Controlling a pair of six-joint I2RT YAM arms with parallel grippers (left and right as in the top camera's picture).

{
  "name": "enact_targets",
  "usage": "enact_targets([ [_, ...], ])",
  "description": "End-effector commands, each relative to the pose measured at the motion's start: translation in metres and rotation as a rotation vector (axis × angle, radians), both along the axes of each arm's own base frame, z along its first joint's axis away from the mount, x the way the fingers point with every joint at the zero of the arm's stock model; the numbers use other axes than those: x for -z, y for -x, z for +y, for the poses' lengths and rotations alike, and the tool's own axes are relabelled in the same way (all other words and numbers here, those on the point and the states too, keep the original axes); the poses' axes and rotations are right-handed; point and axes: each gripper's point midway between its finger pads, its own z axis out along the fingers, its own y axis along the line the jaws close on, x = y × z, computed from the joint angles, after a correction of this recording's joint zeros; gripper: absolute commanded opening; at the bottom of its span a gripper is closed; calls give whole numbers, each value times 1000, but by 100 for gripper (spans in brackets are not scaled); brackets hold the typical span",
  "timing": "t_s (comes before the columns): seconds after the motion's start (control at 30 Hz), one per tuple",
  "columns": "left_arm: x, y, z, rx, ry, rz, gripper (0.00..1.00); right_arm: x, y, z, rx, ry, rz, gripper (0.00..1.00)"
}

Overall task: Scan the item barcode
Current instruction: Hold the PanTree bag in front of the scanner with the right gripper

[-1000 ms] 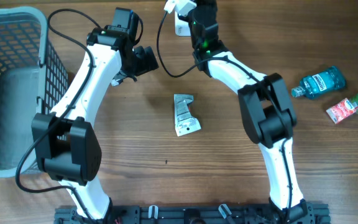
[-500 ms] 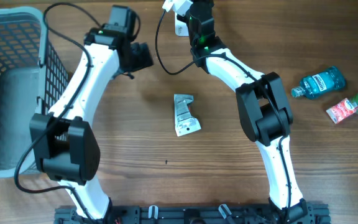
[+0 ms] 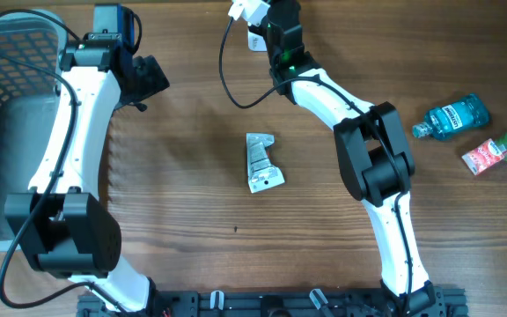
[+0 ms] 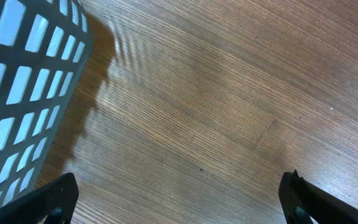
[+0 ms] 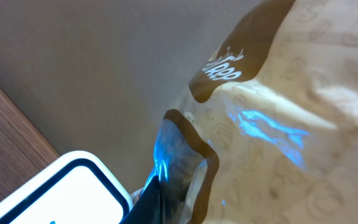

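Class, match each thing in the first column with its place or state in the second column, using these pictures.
Things:
1. silver pouch
2. mouthwash bottle
3. left gripper
4. right gripper

Places or states:
a. blue, on the right side of the table
b. open, beside the grey basket
c. lying alone in the middle of the table
d. shut on a brown-and-cream packet

Pairs: 1-c, 2-a, 3-b, 4-d
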Motion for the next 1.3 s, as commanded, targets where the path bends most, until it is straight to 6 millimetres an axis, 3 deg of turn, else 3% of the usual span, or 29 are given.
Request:
enact_targets([
  [0.0, -7, 1, 1, -1, -15, -15, 100, 4, 0, 16, -62, 47, -16, 5],
  [0.1, -7, 1, 2, -1, -16, -14, 100, 18, -1, 18, -81, 110, -9, 5],
  [0.3, -6, 4, 2, -1, -16, 1, 100, 25, -3, 23, -110, 154, -53, 5],
  [0.87, -6, 4, 2, -1, -16, 0, 100, 17, 0, 41, -199, 123, -157, 5],
  [1.0, -6, 4, 2, -1, -16, 0, 100, 27, 2, 50, -253, 125, -146, 5],
  [1.27, -6, 4, 2, -1, -16, 0, 100, 51, -3, 50, -261, 120, -103, 5],
])
